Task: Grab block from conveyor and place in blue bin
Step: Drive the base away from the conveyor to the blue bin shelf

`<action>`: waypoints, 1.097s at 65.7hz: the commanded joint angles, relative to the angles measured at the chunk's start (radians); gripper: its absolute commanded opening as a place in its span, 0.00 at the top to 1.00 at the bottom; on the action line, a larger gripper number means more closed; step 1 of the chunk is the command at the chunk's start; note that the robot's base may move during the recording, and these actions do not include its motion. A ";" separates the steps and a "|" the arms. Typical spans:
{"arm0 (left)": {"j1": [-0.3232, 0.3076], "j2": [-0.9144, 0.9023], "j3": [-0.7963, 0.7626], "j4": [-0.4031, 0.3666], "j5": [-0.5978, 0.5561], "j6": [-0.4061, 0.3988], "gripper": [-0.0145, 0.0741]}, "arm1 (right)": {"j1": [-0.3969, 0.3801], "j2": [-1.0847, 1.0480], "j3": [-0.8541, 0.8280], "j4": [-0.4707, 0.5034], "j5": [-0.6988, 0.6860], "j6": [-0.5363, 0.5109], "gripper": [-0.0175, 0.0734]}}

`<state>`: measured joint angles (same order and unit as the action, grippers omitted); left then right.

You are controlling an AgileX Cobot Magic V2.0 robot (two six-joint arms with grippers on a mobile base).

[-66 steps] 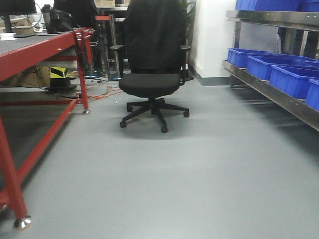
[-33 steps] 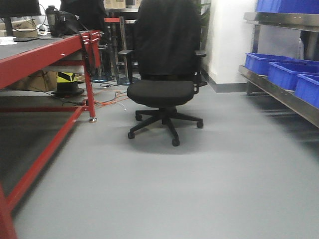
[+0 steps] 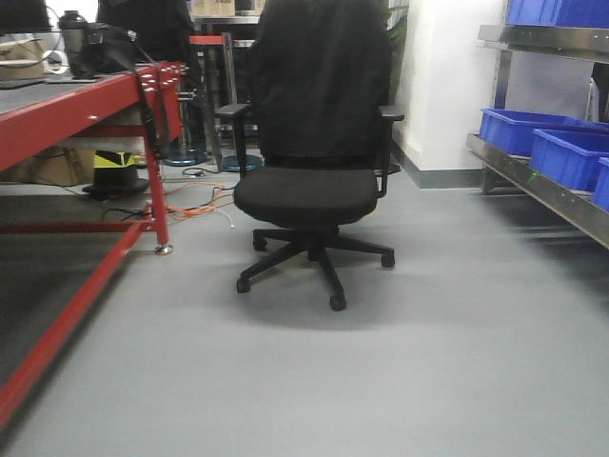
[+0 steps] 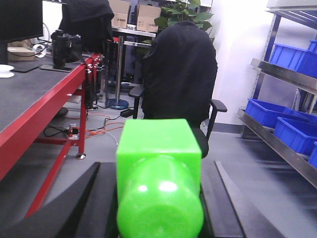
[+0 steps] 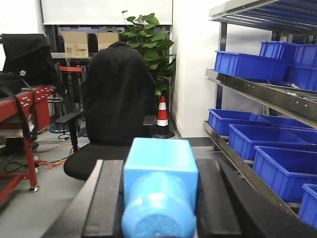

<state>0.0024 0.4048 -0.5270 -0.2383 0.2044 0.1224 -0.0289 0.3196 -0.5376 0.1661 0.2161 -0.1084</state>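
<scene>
The conveyor stands at the left, a dark belt on a red frame with red legs. My left gripper is shut on a bright green block, held in the air. My right gripper is shut on a light blue block, also held in the air. Blue bins sit on the metal rack at the right. They also show in the right wrist view and the left wrist view. Neither gripper shows in the front view.
A black office chair with a dark jacket over its back stands straight ahead on the grey floor. Orange cables lie by the conveyor's far leg. A traffic cone and a plant stand by the white wall.
The front view has moved forward. The chair looks nearer and larger, the conveyor's near leg has left the frame, and the bins have slid to the right edge.
</scene>
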 commanded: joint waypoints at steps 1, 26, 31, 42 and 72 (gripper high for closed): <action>0.003 -0.005 -0.001 -0.004 -0.020 -0.002 0.96 | 0.001 -0.004 0.001 -0.008 -0.024 -0.006 0.99; 0.003 -0.005 -0.001 -0.004 -0.020 -0.002 0.96 | 0.001 -0.004 0.001 -0.008 -0.024 -0.006 0.99; 0.003 -0.005 -0.001 -0.004 -0.020 -0.002 0.96 | 0.001 -0.004 0.001 -0.008 -0.024 -0.006 0.99; 0.003 -0.005 -0.001 -0.004 -0.020 -0.002 0.96 | 0.001 -0.004 0.001 -0.008 -0.024 -0.006 0.99; 0.003 -0.005 -0.001 -0.004 -0.020 -0.002 0.96 | 0.001 -0.004 0.001 -0.008 -0.024 -0.006 0.99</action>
<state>0.0024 0.4048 -0.5270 -0.2383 0.2044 0.1203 -0.0289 0.3196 -0.5376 0.1661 0.2161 -0.1084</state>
